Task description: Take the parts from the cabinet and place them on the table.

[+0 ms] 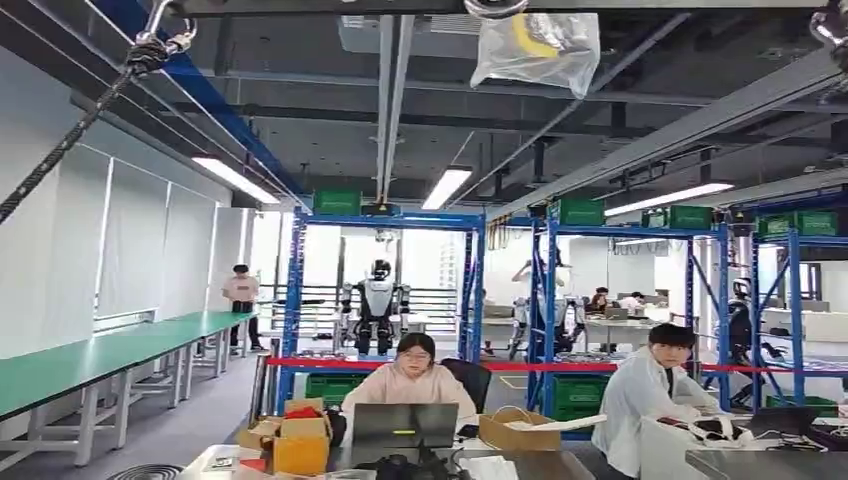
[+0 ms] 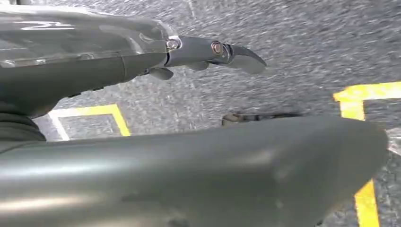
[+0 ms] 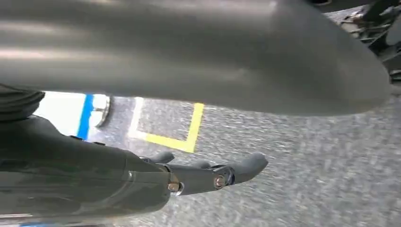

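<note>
Blue shelving racks (image 1: 293, 300) with green bins (image 1: 337, 202) on top stand far across the workshop in the head view. Which parts they hold is too small to tell. My left hand (image 2: 94, 75) hangs over grey floor, its fingers (image 2: 213, 49) straight and apart from the thumb, holding nothing. Above the same kind of floor my right hand (image 3: 94, 175) also hangs, fingers (image 3: 222, 175) extended, with nothing between them and the thumb.
A cluttered desk (image 1: 560, 465) with a laptop (image 1: 403, 425) and cardboard boxes (image 1: 300, 440) lies just ahead; two people (image 1: 415, 385) sit there. Long green benches (image 1: 100, 355) line the left wall. Red tape (image 1: 500, 366) spans the racks. Yellow floor tape (image 2: 118, 118) marks the floor.
</note>
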